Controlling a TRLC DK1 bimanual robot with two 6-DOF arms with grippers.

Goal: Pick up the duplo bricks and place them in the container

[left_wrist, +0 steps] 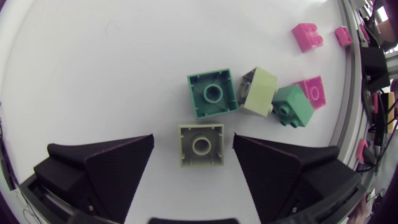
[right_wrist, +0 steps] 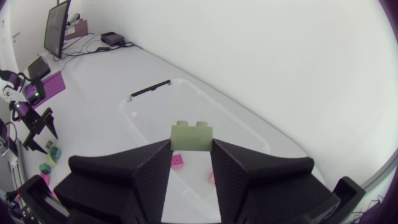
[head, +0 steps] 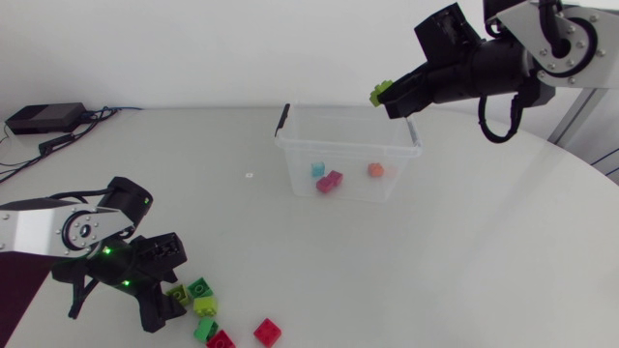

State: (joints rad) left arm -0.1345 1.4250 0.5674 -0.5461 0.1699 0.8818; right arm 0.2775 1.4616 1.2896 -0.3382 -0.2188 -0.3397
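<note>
Low over the table's front left, my left gripper [head: 166, 287] [left_wrist: 193, 142] stands open around a pale olive brick [left_wrist: 201, 144] [head: 179, 291] lying studs down, with a gap on each side. Just ahead lie a green brick [left_wrist: 213, 93], a pale yellow-green one [left_wrist: 259, 91], another green one [left_wrist: 293, 106] and pink bricks [left_wrist: 311, 91]. My right gripper [head: 395, 97] [right_wrist: 191, 147] is shut on a light green brick [head: 383, 92] [right_wrist: 191, 135], held above the far rim of the clear container [head: 290, 145] [right_wrist: 138, 118]. Inside lie cyan [head: 317, 169], magenta [head: 330, 181] and orange [head: 375, 170] bricks.
The loose bricks lie by the left gripper, near the table's front edge. A black device [head: 44, 118] with cables sits at the far left corner. The container has a black handle [head: 283, 118].
</note>
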